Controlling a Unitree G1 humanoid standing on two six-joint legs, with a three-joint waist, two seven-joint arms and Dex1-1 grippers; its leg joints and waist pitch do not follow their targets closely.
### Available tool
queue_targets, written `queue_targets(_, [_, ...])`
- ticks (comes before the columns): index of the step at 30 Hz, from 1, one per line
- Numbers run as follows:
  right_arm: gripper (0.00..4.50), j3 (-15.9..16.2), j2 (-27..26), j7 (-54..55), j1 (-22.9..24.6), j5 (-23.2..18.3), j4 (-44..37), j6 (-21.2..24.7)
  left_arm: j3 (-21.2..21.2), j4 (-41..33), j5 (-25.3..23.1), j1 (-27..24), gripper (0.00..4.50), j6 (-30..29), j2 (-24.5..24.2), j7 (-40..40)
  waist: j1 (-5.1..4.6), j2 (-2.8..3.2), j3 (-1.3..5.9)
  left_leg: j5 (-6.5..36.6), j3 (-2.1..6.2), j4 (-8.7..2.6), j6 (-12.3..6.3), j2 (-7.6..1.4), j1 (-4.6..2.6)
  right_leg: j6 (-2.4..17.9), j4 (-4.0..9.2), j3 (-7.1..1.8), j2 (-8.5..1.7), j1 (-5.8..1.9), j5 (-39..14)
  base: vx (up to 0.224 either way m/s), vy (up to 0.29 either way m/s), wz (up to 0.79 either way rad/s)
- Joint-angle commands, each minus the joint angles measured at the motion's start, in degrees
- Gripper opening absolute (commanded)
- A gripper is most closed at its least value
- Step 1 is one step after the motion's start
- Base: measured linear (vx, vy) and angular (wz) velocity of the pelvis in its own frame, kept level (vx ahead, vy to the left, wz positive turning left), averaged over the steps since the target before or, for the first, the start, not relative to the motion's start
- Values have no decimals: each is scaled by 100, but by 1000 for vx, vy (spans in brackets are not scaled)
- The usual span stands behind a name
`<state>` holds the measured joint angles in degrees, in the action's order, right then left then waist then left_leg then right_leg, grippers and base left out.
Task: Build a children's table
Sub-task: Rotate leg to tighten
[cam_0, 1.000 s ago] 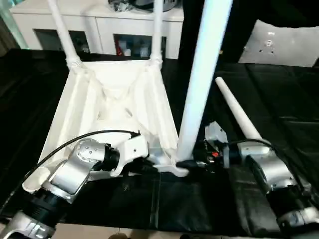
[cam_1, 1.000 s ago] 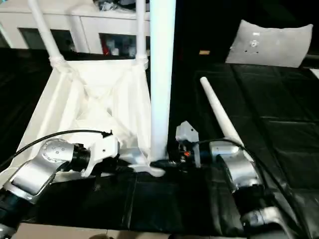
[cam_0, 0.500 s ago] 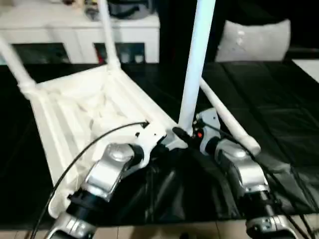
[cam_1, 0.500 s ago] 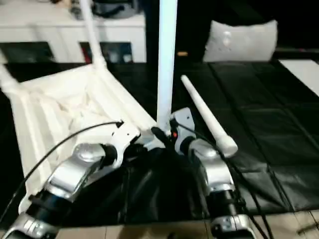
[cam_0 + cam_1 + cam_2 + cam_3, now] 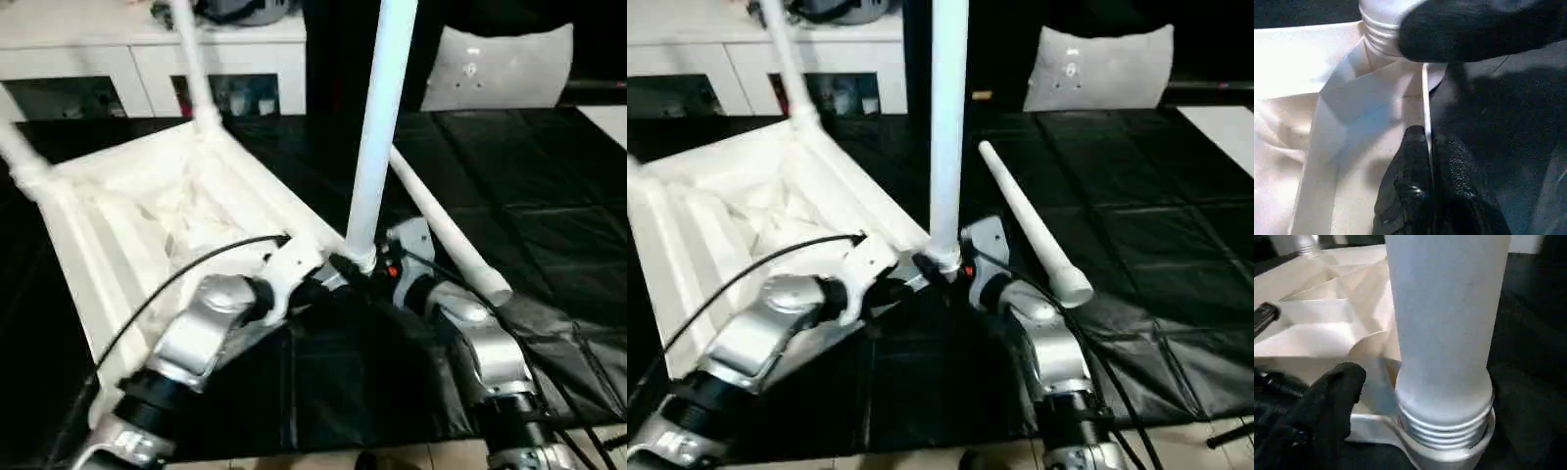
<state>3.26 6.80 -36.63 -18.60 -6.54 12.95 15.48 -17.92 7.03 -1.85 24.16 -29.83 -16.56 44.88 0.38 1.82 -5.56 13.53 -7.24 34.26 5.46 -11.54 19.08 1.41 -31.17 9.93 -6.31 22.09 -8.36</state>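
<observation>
At the near corner of the upturned white ribbed plastic tabletop [image 5: 147,211] on the black-covered desk [image 5: 549,196], an upright white tapered leg [image 5: 377,127] was seated in its round socket. The left gripper [image 5: 1427,147] was clamped on the top's thin rim; the right gripper [image 5: 931,266] was spread wide about the leg's base. The remaining loose leg [image 5: 1029,225] — lying slantwise, thick end nearest — was closer to the right arm.

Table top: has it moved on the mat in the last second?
Yes. The table top has turned: its far edge, earlier parallel to the white cabinet, now slants, and its near corner has swung toward the loose leg.
</observation>
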Motion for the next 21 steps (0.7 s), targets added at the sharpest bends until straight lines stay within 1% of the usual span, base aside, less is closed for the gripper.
queue_targets(1, [442, 351, 49, -422, 106, -149, -121, 77, -116, -262, 141, 14, 0, 292, 8, 238, 14, -23, 363, 1280, -19, -495, -304, -135, 78, 581, 400, -353, -311, -260, -2585, 0, 0, 0])
queue_targets(2, [442, 280, 206, -601, 158, -223, -202, 58, -117, -282, 164, -37, 0, 351, -96, 365, 31, -22, 383, 1048, -25, -492, -325, -151, 87, 706, 343, -384, -303, -264, -2250, 66, 10, 6])
queue_targets(3, [442, 243, 280, -691, 180, -263, -238, 47, -119, -293, 175, -60, 0, 378, -144, 426, 37, -76, 408, 752, -43, -474, -413, -159, 115, 842, 252, -428, -293, -279, -1839, 78, 5, 6])
queue_targets(4, [442, 243, 280, -691, 180, -263, -238, 47, -119, -293, 175, -60, 0, 378, -144, 426, 56, -83, 426, 483, -83, -447, -494, -147, 107, 1003, 197, -474, -276, -248, -1527, 78, 5, 6])
queue_targets(5, [442, 121, 606, -1013, 215, -309, -284, -177, -150, -357, 236, -155, 0, 511, -344, 721, 62, -99, 439, 332, -105, -422, -528, -133, 101, 1089, 155, -504, -260, -225, -1373, 81, -5, 5])
queue_targets(6, [442, 121, 606, -1013, 215, -309, -284, -177, -150, -357, 236, -155, 0, 511, -344, 721, 82, -141, 491, -79, -126, -382, -672, -115, 140, 1240, 36, -541, -255, -268, -918, 71, -10, 1])
queue_targets(7, [442, 106, 733, -1147, 205, -290, -267, -333, -172, -388, 261, -188, 0, 563, -420, 842, 104, -138, 507, -329, -135, -348, -768, -102, 147, 1323, -12, -552, -252, -264, -636, 71, -10, 1])
queue_targets(8, [442, 86, 847, -1200, 176, -235, -241, -430, -210, -406, 289, -203, 0, 632, -497, 957, 138, -164, 542, -804, -157, -294, -1008, -89, 140, 1472, -87, -568, -240, -248, -108, 53, -13, -1])
queue_targets(9, [442, 102, 990, -1426, 142, -278, -255, -378, -238, -427, 336, -226, 0, 709, -585, 1107, 182, -158, 576, -1241, -166, -245, -1247, -70, 134, 1615, -160, -574, -237, -224, 353, 0, 0, 0])
queue_targets(10, [442, 113, 1063, -1542, 126, -309, -266, -338, -253, -436, 364, -237, 0, 749, -631, 1183, 187, -174, 573, -1358, -169, -219, -1368, -40, 165, 1643, -184, -570, -224, -226, 510, 0, 0, 0])
queue_targets(11, [442, 123, 1124, -1641, 113, -339, -278, -298, -265, -442, 389, -246, 0, 784, -670, 1246, 207, -198, 564, -1398, -175, -200, -1547, -36, 195, 1667, -199, -573, -226, -226, 531, 0, 0, 0])
queue_targets(12, [442, 214, 1352, -2050, 86, -385, -311, -426, -355, -407, 385, -250, 0, 972, -854, 1519, 258, -194, 537, -1102, -189, -195, -1609, -48, 212, 1589, -161, -568, -241, -211, 55, 0, 0, 0])
queue_targets(13, [442, 214, 1352, -2050, 86, -385, -311, -426, -355, -407, 385, -250, 0, 972, -854, 1519, 258, -194, 537, -1102, -189, -195, -1609, -48, 212, 1589, -161, -568, -241, -211, 55, 0, 0, 0])
queue_targets(14, [442, 261, 1421, -2169, 68, -373, -298, -486, -383, -373, 373, -244, 0, 1042, -911, 1612, 274, -185, 495, -796, -208, -218, -1501, -78, 205, 1487, -106, -572, -244, -193, -479, 0, 0, 0])
queue_targets(15, [442, 312, 1494, -2298, 47, -358, -281, -544, -410, -335, 359, -238, 0, 1117, -969, 1712, 304, -170, 478, -491, -216, -241, -1315, -99, 176, 1353, -43, -564, -245, -182, -1002, 0, 0, 0])
queue_targets(16, [442, 432, 1633, -2501, 0, -329, -244, -502, -434, -286, 368, -220, 0, 1209, -1018, 1846, 319, -181, 453, -231, -218, -271, -1116, -108, 170, 1223, 14, -562, -241, -183, -1416, 0, 0, 0])
queue_targets(17, [442, 432, 1633, -2501, 0, -329, -244, -502, -434, -286, 368, -220, 0, 1209, -1018, 1846, 322, -181, 436, -92, -222, -287, -1007, -115, 156, 1159, 38, -566, -233, -174, -1603, 0, 0, 0])
queue_targets(18, [442, 510, 1727, -2694, -51, -339, -206, -487, -470, -235, 374, -191, 0, 1314, -1074, 1996, 338, -162, 424, 153, -231, -309, -804, -131, 108, 1072, 78, -587, -233, -143, -1865, 0, 0, 0])
queue_targets(19, [442, 552, 1779, -2824, -117, -363, -134, -514, -506, -195, 381, -166, 0, 1406, -1129, 2136, 334, -175, 427, 255, -227, -319, -747, -127, 113, 1044, 81, -588, -227, -151, -1922, 0, 0, 0])
queue_targets(20, [442, 553, 1780, -2828, -119, -364, -131, -515, -507, -194, 381, -165, 0, 1409, -1130, 2140, 336, -191, 434, 304, -215, -334, -668, -128, 138, 1003, 71, -604, -220, -171, -1932, 0, 0, 0])
queue_targets(21, [442, 568, 1795, -2923, -202, -384, -33, -590, -543, -167, 399, -137, 0, 1475, -1184, 2270, 336, -199, 434, 352, -215, -347, -620, -137, 131, 992, 70, -635, -212, -155, -1926, 0, 0, 0])
